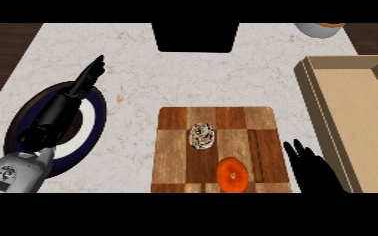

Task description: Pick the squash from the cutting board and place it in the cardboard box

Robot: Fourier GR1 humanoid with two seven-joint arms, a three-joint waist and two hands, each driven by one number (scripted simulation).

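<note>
**Hands and squash at the chequered cutting board, head view**

The right hand [314,169], black, enters at the lower right with its fingers [294,150] straight, slightly spread and pointing away from the robot; they hold nothing. Just to the left of these fingers lies the right edge of the rectangular wooden cutting board with a chequered light-and-dark pattern [173,150]; whether the fingers touch it cannot be told. On the board, left of the right hand and near the board's lower edge, sits the round orange squash [232,174], apart from the fingers. Farther left and a little beyond the squash rests a small round speckled white-and-dark object [201,135], near the board's centre. To the right of the right hand runs the long wall of the tan open cardboard box [319,100], which extends away along the counter's right side.

The left hand [83,82], also black, is stretched out on a grey forearm [22,172] rising diagonally from the lower left corner; its fingers are straight, close together and pointing away and to the right, holding nothing. Beneath the hand and wrist lies a round dark-rimmed plate with a blue and white band [96,122]. Both hands, the board and the plate lie over a pale marbled counter top [148,65]. At the counter's far right corner shows part of a round white bowl with orange contents [319,28].
</note>
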